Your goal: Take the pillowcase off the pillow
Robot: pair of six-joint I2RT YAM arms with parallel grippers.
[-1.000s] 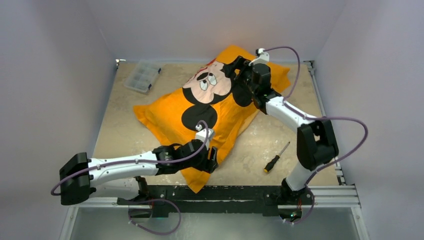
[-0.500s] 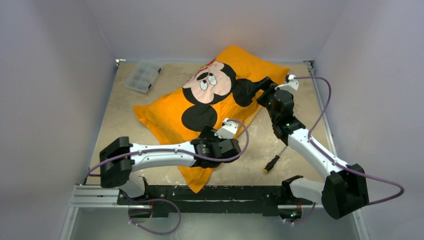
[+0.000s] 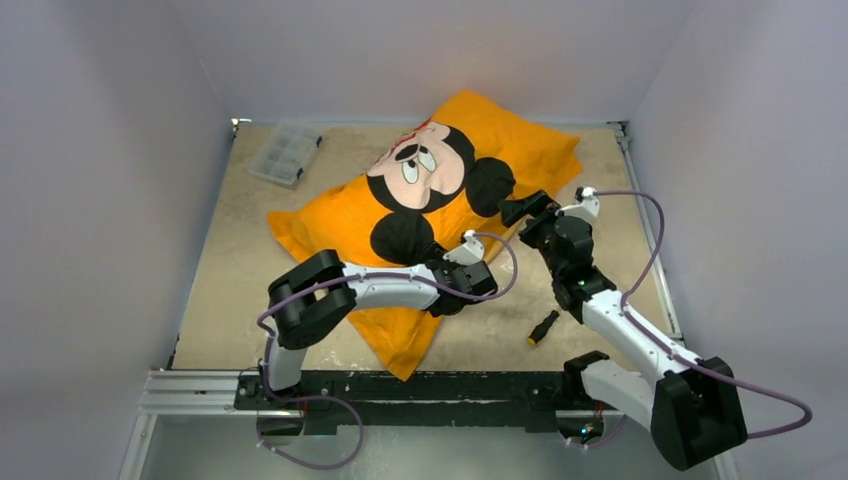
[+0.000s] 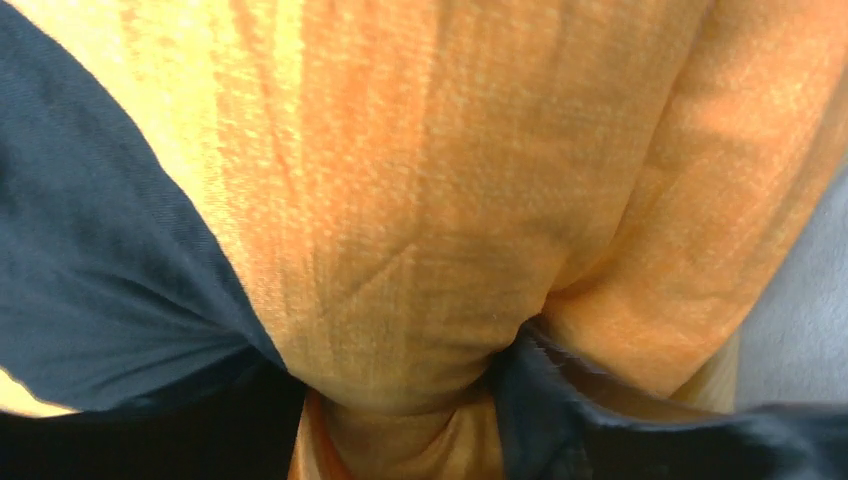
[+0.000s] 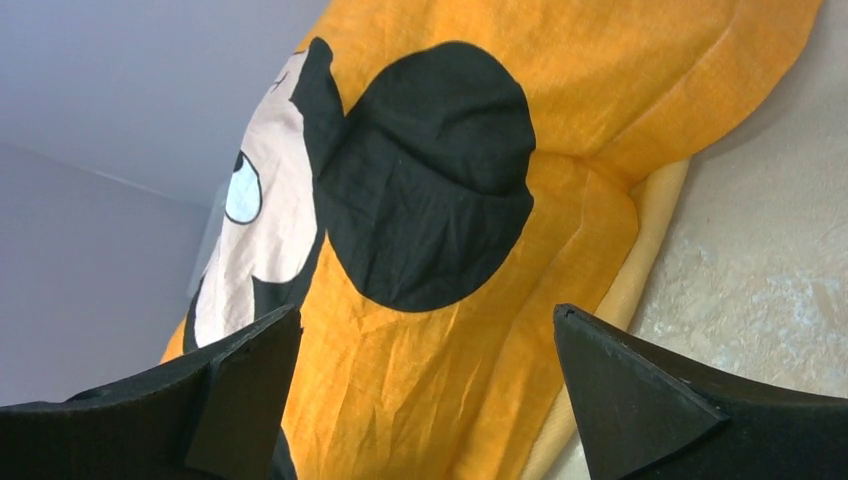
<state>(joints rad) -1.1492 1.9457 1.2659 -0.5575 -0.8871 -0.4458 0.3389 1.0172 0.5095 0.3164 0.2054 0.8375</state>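
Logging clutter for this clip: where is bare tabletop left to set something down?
Free: left strip of table between the pillowcase and the wall, nearer than the clear box; the far-right corner. Crowded: around the screwdriver, by the right arm.

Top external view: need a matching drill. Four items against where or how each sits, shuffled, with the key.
Column 1
A. pillowcase
B. screwdriver
C. clear plastic box
D. right pincer

Column 2
1. in the far-left corner of the table
2. open, at the pillowcase's right edge
3. lying diagonally across the middle, mouse face up
4. lying on bare table, near right

Pairs: A-3, B-4, C-1, D-2
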